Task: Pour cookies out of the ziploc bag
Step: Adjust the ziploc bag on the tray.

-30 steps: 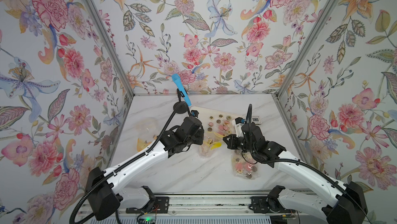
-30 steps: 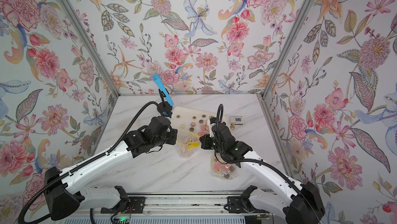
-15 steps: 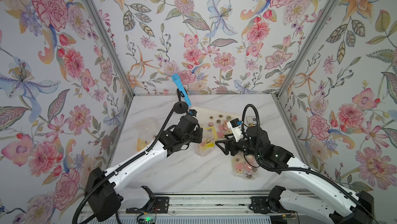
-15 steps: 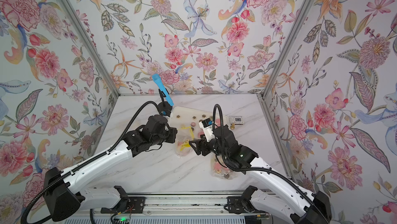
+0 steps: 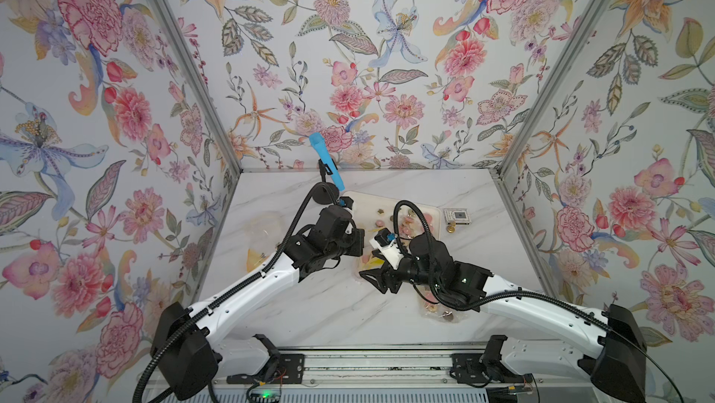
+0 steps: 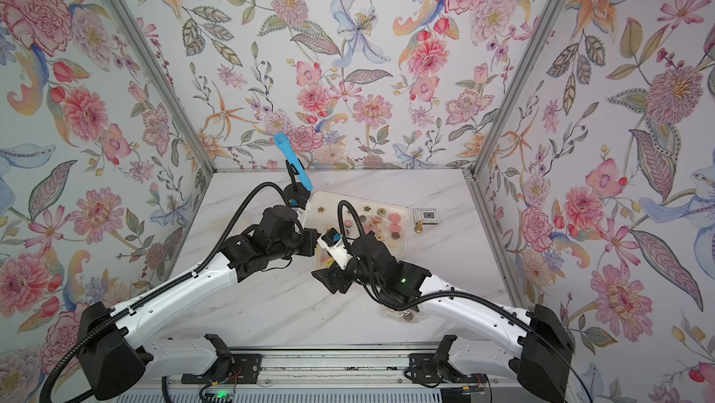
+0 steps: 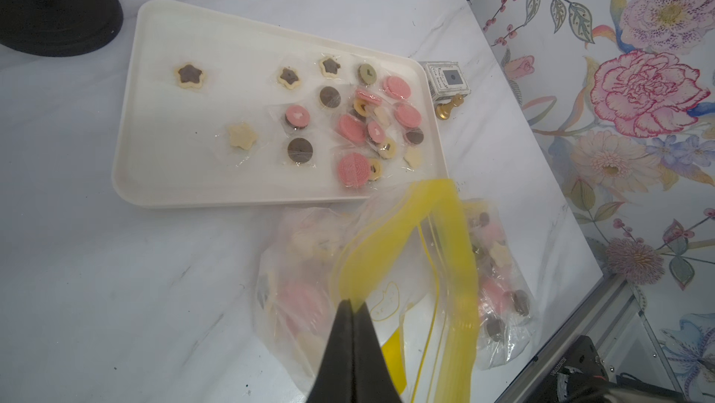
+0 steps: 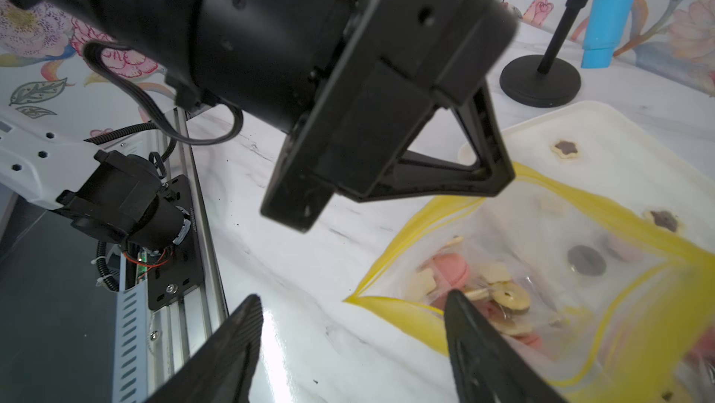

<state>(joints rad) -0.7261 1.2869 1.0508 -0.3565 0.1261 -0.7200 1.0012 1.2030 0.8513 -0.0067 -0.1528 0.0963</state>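
Ziploc bag (image 7: pixel 301 265) sits dead centre in both top views, hanging above the marble just below the lower edge of the white tray (image 7: pixel 232 201). Left gripper (image 7: pixel 352 306) is pinched tight on the bag's yellow zip rim, lifting one lip so the mouth gapes. That looks like the anchor for a tip-out. Right gripper (image 8: pixel 352 321) hangs with its jaws spread wide and nothing in them. One finger is right at the open mouth, but whether it touches the plastic I can't tell. The cookies (image 8: pixel 483 289) are heaped in the bag's belly, and more lie on the tray, crowded toward its right end in both top views. The tray's left half is mostly bare, so that's the landing room. Tight spots are the microphone stand (image 5: pixel 321 196) at the tray's upper-left corner and the small box (image 5: pixel 457 216) and gold pawn (image 5: pixel 450 229) off its right edge. A second bag (image 5: pixel 439 310) lies lower right under the right arm.
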